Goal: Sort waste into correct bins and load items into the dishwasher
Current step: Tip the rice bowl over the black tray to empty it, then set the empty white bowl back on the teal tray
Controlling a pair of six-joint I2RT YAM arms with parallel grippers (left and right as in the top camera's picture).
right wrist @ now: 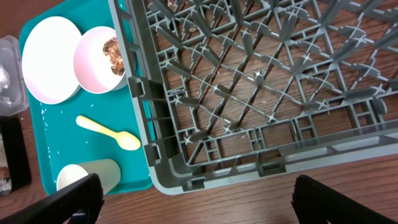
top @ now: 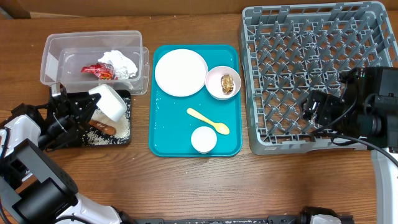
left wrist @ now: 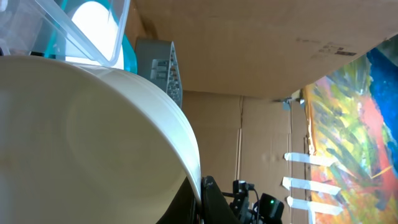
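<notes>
The left gripper (top: pixel 92 112) is clamped on a tilted white bowl (top: pixel 109 102) above the shallow black tray (top: pixel 93 144) at the table's (top: pixel 186 186) left side, where a brown sausage (top: pixel 102 126) lies among loose white rice grains (top: pixel 118 132). In the left wrist view the bowl's pale outer wall fills the lower left of the frame, with the edge of the clear plastic tub (top: pixel 53 46) showing above it. That tub sits just behind the black tray and holds a red-and-silver foil wrapper (top: pixel 98 71) beside a crumpled white napkin (top: pixel 121 62). At the centre, a teal tray (top: pixel 171 134) carries a white round plate (top: pixel 180 72), a second bowl (top: pixel 213 82) holding a brown food lump (top: pixel 227 83), a pale yellow spoon (top: pixel 208 121) and a small white cup (top: pixel 203 139) near its front edge. To the right stands the grey dish rack (top: pixel 311 37), its grid floor and upright pegs holding no dishes. The right gripper (right wrist: pixel 196 196) hangs over the rack's front portion with its jaws spread wide and nothing between them; from its wrist camera the two dark fingers (right wrist: pixel 74 199) frame the rack's near corner, with the teal tray and its dishes visible to the left.
</notes>
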